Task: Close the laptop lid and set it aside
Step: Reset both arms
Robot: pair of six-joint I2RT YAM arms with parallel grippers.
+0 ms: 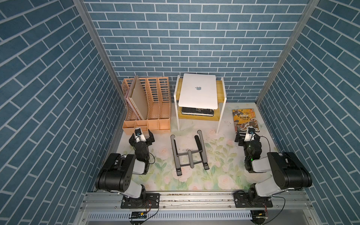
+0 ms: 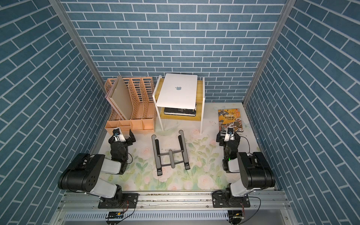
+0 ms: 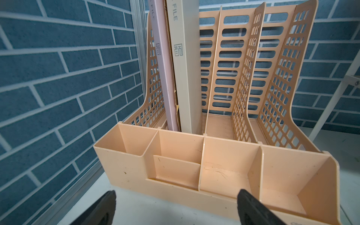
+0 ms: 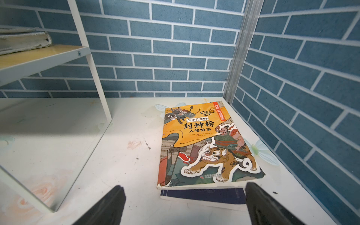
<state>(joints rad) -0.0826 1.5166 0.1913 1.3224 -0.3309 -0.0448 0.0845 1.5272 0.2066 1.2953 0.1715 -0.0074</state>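
Note:
The silver-white laptop (image 1: 197,90) (image 2: 177,90) lies on the top board of a white-framed wooden shelf (image 1: 222,85) at the back, in both top views. Its lid (image 1: 198,99) is down flat, apple logo facing up. My left gripper (image 1: 141,133) (image 3: 177,194) hovers low at the near left, open and empty, in front of the peach file organizer. My right gripper (image 1: 247,134) (image 4: 185,188) is open and empty at the near right, just before a stack of books. Both are well short of the laptop, which neither wrist view shows.
A black folding stand (image 1: 189,153) lies on the floral mat between the arms. The peach file organizer (image 1: 146,105) (image 3: 214,155) holds folders at back left. An orange picture book (image 1: 244,118) (image 4: 204,144) lies on a dark one at the right. Books (image 1: 196,111) lie on the lower shelf.

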